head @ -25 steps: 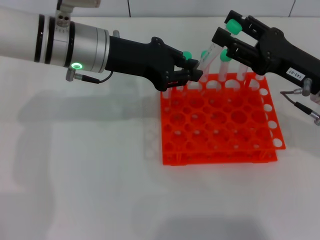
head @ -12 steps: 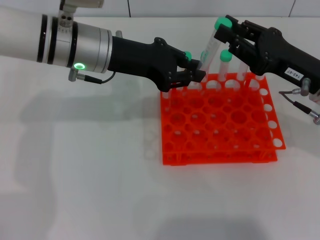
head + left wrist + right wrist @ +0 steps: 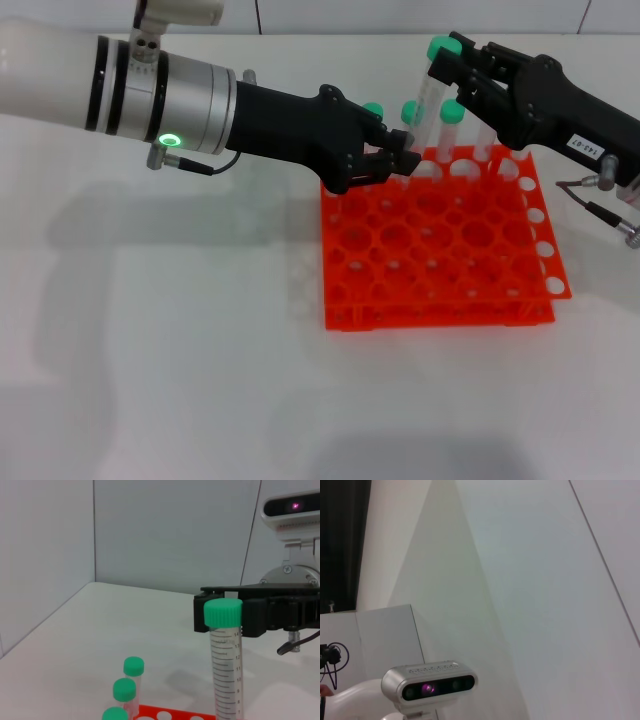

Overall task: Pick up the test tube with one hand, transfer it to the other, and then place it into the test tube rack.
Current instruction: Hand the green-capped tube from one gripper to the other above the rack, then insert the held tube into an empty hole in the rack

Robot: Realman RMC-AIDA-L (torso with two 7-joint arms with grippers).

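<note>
The test tube (image 3: 428, 85) stands almost upright above the back edge of the orange test tube rack (image 3: 440, 250). My left gripper (image 3: 402, 155), on the arm with the green ring, is shut on its lower end. My right gripper (image 3: 455, 65), the one with the white label, is at the tube's green cap with its jaws closing on it. In the left wrist view the test tube (image 3: 225, 670) rises in front of the right gripper (image 3: 260, 612), whose black finger sits right behind the cap. The right wrist view shows mostly walls and the left arm with its wrist camera.
Other green-capped tubes (image 3: 452, 112) stand in the rack's back row, close to both grippers, and three of their caps (image 3: 124, 689) show in the left wrist view. A cable (image 3: 600, 212) hangs by the right wrist. The white table (image 3: 180, 340) stretches left of the rack.
The left arm has pushed a little to the right. The tube has swung from a lean to nearly upright, its cap moving left. The right gripper has hardly moved.
</note>
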